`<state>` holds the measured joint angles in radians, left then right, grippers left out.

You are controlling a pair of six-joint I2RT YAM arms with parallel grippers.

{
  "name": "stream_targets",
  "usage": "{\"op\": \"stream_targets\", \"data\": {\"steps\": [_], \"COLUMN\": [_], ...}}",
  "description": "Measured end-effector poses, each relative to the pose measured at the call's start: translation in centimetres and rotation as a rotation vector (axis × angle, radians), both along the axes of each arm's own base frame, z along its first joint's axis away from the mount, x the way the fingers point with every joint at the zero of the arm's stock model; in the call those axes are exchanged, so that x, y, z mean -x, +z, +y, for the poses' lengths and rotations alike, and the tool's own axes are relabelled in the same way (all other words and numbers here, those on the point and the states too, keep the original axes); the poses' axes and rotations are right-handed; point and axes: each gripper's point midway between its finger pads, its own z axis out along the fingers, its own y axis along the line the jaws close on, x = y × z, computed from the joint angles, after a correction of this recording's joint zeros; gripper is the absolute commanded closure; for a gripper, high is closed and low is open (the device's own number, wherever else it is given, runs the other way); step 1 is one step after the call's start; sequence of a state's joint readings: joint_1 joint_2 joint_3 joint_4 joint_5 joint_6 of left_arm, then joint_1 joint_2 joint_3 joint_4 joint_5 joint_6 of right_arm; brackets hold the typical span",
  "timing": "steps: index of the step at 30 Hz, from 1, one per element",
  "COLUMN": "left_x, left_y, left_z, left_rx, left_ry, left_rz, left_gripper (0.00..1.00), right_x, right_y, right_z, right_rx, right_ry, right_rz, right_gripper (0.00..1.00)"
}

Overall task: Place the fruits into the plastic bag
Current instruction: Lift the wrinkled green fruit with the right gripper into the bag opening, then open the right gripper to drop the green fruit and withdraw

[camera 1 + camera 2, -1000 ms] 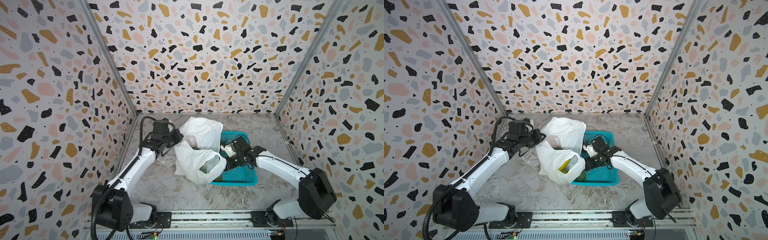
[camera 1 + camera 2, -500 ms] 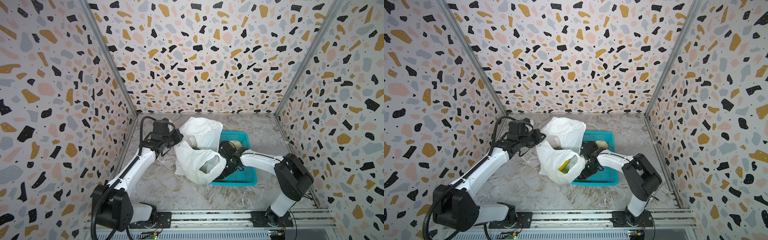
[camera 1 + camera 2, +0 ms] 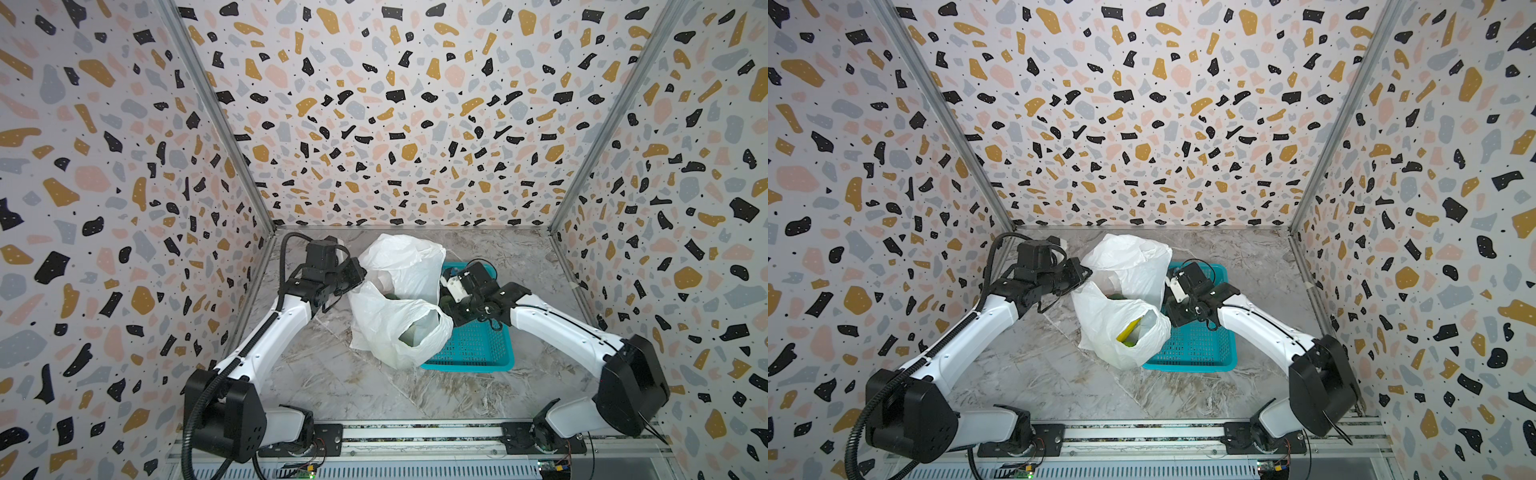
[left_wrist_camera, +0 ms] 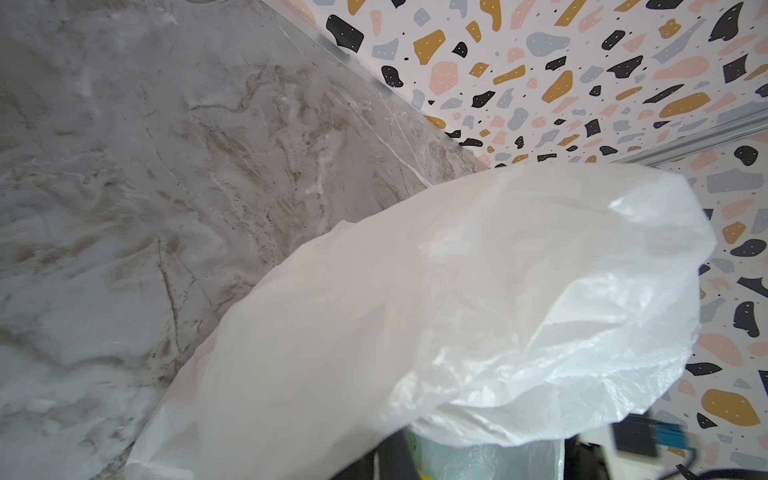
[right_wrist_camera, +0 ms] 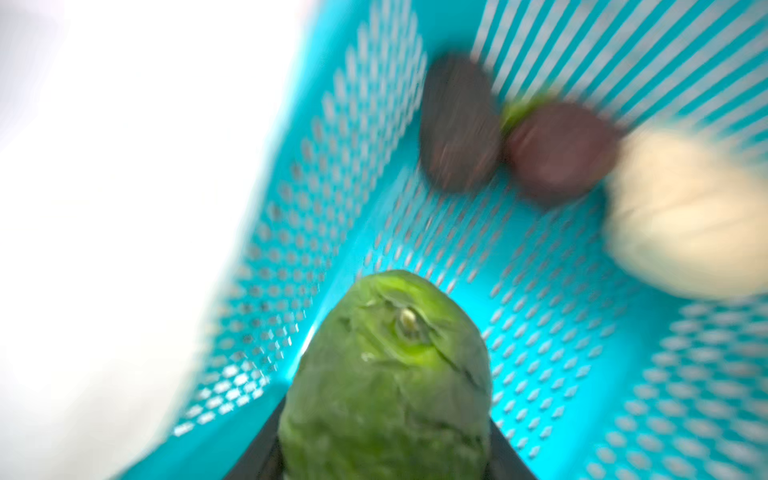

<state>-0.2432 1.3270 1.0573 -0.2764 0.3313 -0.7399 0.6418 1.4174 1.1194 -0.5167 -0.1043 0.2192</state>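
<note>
Where end effector (image 5: 384, 455) clamps, green fruit (image 5: 386, 365) between

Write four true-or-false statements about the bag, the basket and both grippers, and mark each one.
1. The right gripper grips a green fruit. True.
2. The teal basket holds nothing. False: a dark piece, a maroon piece and a cream piece lie in it.
3. The left gripper is shut on the edge of the plastic bag. True.
4. The plastic bag lies flat with its mouth closed. False: the mouth gapes open, and a yellow fruit shows inside in a top view.
</note>
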Motion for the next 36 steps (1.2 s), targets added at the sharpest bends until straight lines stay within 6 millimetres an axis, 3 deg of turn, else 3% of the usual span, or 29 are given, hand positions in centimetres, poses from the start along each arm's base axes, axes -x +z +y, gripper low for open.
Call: {"op": "stream_targets", "data": {"steps": [3, 5, 8, 11, 15, 17, 19, 23, 29, 32, 36], "left_x": [0.0, 0.0, 0.0, 0.1, 0.1, 0.2, 0.4, 0.7, 0.7, 0.7, 0.6], "left_y": [0.0, 0.0, 0.1, 0.2, 0.3, 0.3, 0.3, 0.5, 0.5, 0.4, 0.3], "left_z": [0.0, 0.0, 0.0, 0.0, 0.4, 0.7, 1.0, 1.6, 1.9, 1.9, 1.9], "left_rx": [0.000, 0.000, 0.000, 0.001, -0.017, -0.032, -0.045, -0.074, -0.091, -0.092, -0.093], "left_ry": [0.000, 0.000, 0.000, 0.001, 0.015, 0.021, 0.031, 0.049, 0.053, 0.055, 0.055], "left_rz": [0.000, 0.000, -0.002, -0.006, -0.012, -0.013, -0.014, -0.018, -0.024, -0.023, -0.020], "left_gripper": [1.00, 1.00, 1.00, 1.00, 1.00, 1.00, 1.00, 1.00, 1.00, 1.00, 1.00], "right_x": [-0.9, -0.7, 0.2, 1.2, 2.7, 3.4, 4.2, 4.4, 2.6, 1.3, -0.9], "right_y": [5.6, 8.2, 10.1, 9.5, 6.0, 3.8, 2.3, 2.0, 5.9, 9.3, 14.1], "right_z": [0.9, 2.0, 4.7, 8.5, 14.5, 16.7, 17.9, 17.9, 15.6, 12.9, 6.6], "right_rx": [-0.082, -0.132, -0.199, -0.219, -0.185, -0.157, -0.138, -0.122, -0.151, -0.194, -0.279], "right_ry": [0.006, 0.040, 0.132, 0.249, 0.402, 0.460, 0.503, 0.507, 0.429, 0.353, 0.169], "right_rz": [-0.147, -0.211, -0.248, -0.217, -0.146, -0.110, -0.086, -0.084, -0.184, -0.265, -0.386], "right_gripper": [0.57, 0.57, 0.56, 0.56, 0.51, 0.31, 0.22, 0.15, 0.15, 0.15, 0.13]}}
